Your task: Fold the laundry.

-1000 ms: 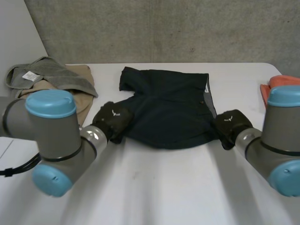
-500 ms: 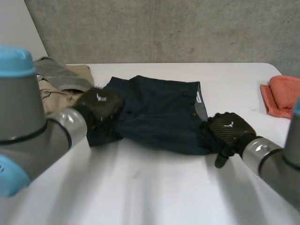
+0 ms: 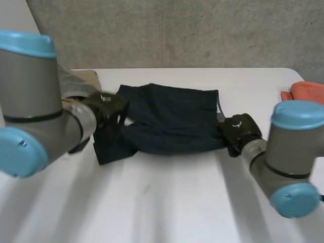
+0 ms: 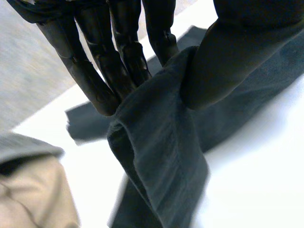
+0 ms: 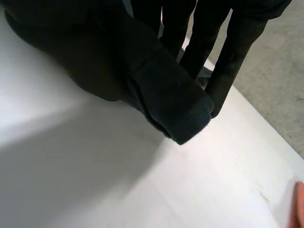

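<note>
Your dark shirt (image 3: 169, 119) lies spread across the middle of the white table (image 3: 167, 202), rumpled, with a loose flap trailing toward you at its left end.

Your left hand (image 3: 107, 107) is at the shirt's left end. In the left wrist view its fingers (image 4: 95, 71) and thumb are closed on a raised fold of the dark cloth, which hangs down from the pinch to the table.

Your right hand (image 3: 238, 131) is at the shirt's right edge. In the right wrist view its fingers (image 5: 237, 52) and thumb are drawn together, with dark ribbed cloth pinched between them, low over the table.

For markings, each hand carries a small white mark on its back, too small to read. A pale strip runs along the shirt's right edge just beside the right hand; any writing on it cannot be made out.

Behind your left arm, at the table's far left, a tan cloth (image 3: 90, 78) lies with a grey towel (image 3: 67, 77) on it, close to the shirt's left end. An orange cloth (image 3: 306, 91) sits at the table's right edge, well apart from the shirt.
</note>
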Controlling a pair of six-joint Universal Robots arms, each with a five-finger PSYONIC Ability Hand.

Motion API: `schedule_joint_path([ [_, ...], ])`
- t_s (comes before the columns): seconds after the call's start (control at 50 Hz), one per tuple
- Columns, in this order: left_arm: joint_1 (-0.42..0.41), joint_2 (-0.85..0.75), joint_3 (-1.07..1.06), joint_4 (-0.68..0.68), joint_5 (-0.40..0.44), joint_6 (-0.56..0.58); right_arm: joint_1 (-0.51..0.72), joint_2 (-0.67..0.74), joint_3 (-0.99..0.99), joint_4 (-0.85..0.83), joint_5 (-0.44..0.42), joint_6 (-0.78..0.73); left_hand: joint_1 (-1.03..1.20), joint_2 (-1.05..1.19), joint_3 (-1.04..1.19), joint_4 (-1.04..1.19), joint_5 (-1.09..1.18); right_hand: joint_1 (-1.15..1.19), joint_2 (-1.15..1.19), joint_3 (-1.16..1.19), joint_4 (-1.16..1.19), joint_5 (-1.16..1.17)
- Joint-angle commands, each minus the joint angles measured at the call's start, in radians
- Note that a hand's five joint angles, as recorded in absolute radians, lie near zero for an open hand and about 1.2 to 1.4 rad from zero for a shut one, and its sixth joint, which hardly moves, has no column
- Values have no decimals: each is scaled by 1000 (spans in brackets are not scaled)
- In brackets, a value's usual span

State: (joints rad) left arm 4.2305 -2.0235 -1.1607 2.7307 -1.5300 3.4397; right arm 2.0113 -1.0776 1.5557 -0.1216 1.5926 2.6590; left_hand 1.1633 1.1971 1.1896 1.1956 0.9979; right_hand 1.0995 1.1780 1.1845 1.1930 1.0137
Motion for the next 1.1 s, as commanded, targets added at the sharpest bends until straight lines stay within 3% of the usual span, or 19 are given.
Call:
schedule_joint_path([
  [0.02, -38, 133, -278, -49, 71, 84, -100, -228, 109, 487, -104, -349, 233, 199, 207, 201, 224, 297, 218, 212, 203, 208],
  [0.14, -70, 184, -421, -60, 71, 194, -200, -274, 153, 775, -132, -570, 233, 199, 207, 201, 224, 297, 218, 212, 203, 208],
  [0.3, -77, 154, -404, -82, 68, 274, -201, -275, 106, 777, -151, -547, 233, 199, 207, 201, 224, 297, 218, 212, 203, 208],
  [0.4, -55, 44, -199, 13, 47, 269, -209, -205, -17, 679, -181, -363, 233, 199, 207, 201, 224, 297, 218, 212, 203, 208],
  [0.52, -57, -137, 121, 174, 31, 268, -227, -90, -166, 552, -142, -231, 233, 199, 207, 201, 224, 297, 218, 212, 203, 208],
  [0.64, -86, -349, 447, 267, 27, 268, -233, 19, -275, 430, -65, -199, 233, 199, 207, 201, 224, 297, 218, 212, 203, 208],
  [0.84, -130, -737, 937, 268, 36, 277, -223, 199, -410, 217, 59, -195, 233, 199, 207, 201, 224, 297, 218, 212, 203, 208],
  [0.86, -132, -756, 958, 271, 37, 271, -221, 211, -414, 200, 64, -195, 222, 188, 195, 189, 213, 142, 64, 57, 49, 54],
  [0.88, -132, -773, 975, 276, 40, 268, -218, 220, -417, 186, 72, -197, -17, -51, -43, -49, -26, -199, -278, -284, -293, -288],
  [0.9, -133, -799, 990, 291, 48, 263, -210, 235, -422, 162, 88, -198, -757, -791, -784, -790, -767, -842, -921, -927, -936, -931],
  [0.92, -136, -804, 990, 300, 53, 262, -209, 240, -422, 152, 102, -200, -989, -1023, -1015, -1021, -998, -925, -1003, -1010, -1018, -1014],
  [1.0, -159, -781, 946, 357, 47, 254, -203, 220, -407, 148, 164, -188, -989, -1023, -1015, -1021, -998, -925, -1003, -1010, -1018, -1014],
  [1.1, -153, -661, 776, 418, 21, 222, -201, 111, -336, 189, 147, -139, -989, -1023, -1015, -1021, -998, -925, -1003, -1010, -1018, -1014],
])
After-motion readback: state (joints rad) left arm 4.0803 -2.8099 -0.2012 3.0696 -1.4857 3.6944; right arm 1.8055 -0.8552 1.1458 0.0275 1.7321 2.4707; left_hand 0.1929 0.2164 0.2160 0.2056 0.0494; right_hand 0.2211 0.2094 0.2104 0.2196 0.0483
